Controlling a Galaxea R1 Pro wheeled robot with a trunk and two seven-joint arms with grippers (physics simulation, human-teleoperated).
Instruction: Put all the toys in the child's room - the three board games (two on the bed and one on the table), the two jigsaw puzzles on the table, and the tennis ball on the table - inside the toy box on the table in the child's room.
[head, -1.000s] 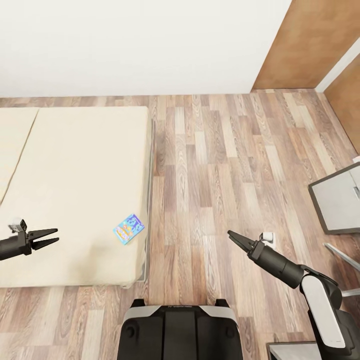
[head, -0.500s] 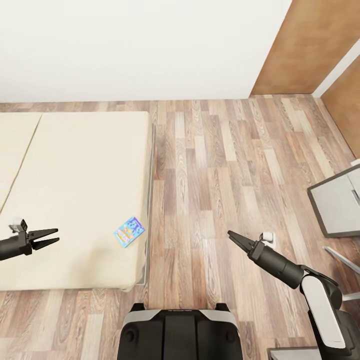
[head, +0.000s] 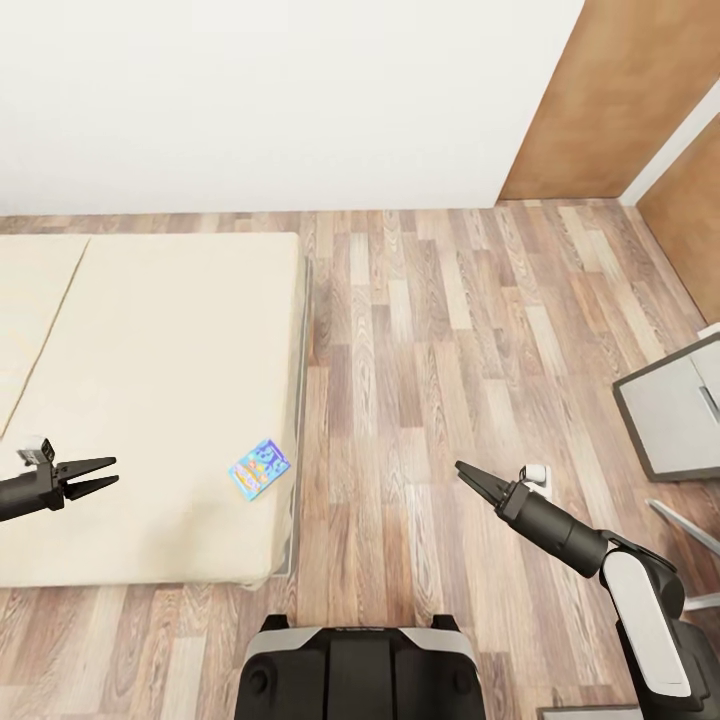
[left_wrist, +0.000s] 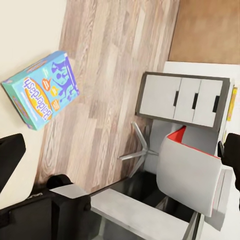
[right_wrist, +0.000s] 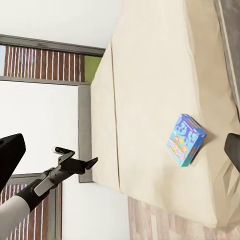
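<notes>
Blue game: a small blue board game (head: 259, 467) lies flat on the bed (head: 150, 330), close to the bed's right edge and near its front corner; beside that edge the wood floor (head: 430, 330) begins.
Long axis: the box is turned, its long side runs diagonally to the bed edge, so a claw must rotate to close across the short side.
Left claw: the left claw (head: 100, 475) hangs over the bed, its two fingers are parted a little and hold nothing; the game lies to its right, at nearly the same depth in the head view.
Right claw: the right claw (head: 463, 471) hangs over the floor, pointing towards the bed; its fingers are open, wide apart, and it carries nothing. The game lies to its left, across a strip of floor.
Nearer arm: the left claw seems a little nearer, and it is already above the mattress, so it is probably the better one for the pick.
Cabinet: only a grey corner of the drawer cabinet is visible at the right edge, well apart from the game.
</notes>
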